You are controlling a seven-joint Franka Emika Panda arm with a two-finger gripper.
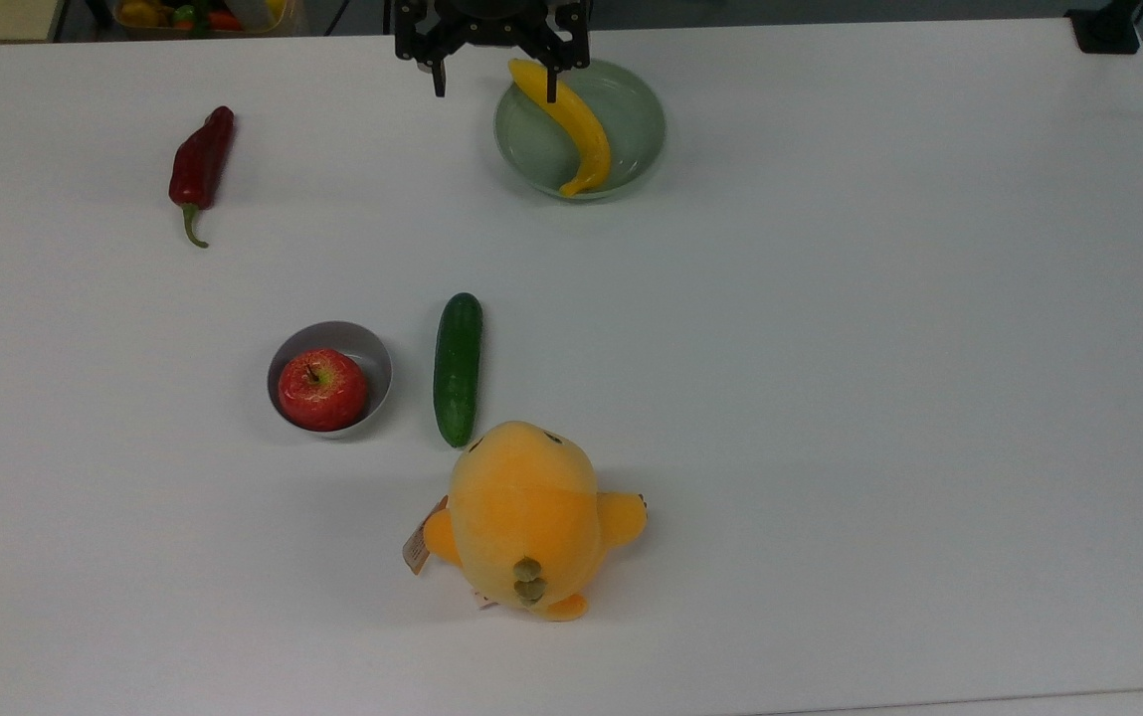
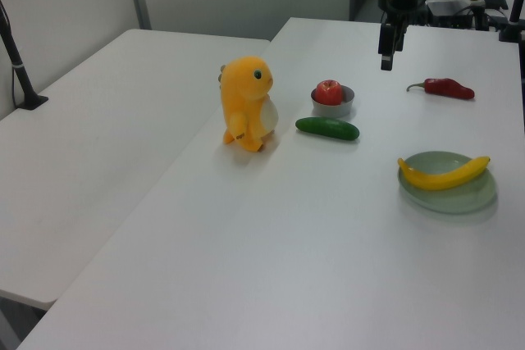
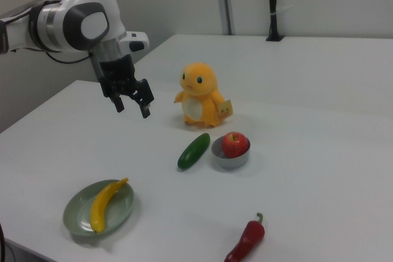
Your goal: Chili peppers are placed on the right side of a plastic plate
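A Franka arm's gripper [image 1: 496, 88] is hanging above the white table [image 1: 830, 398] with its two fingers spread wide and nothing between them, near the far edge in the top view. The chili pepper is lying flat on the table well off to the top view's left of the plastic plate [image 1: 631, 109], which is holding a yellow banana [image 1: 576, 129]. A cucumber [image 1: 458, 368] is lying between a grey bowl [image 1: 372, 353] holding a red apple [image 1: 322, 389] and an orange plush toy [image 1: 526, 512].
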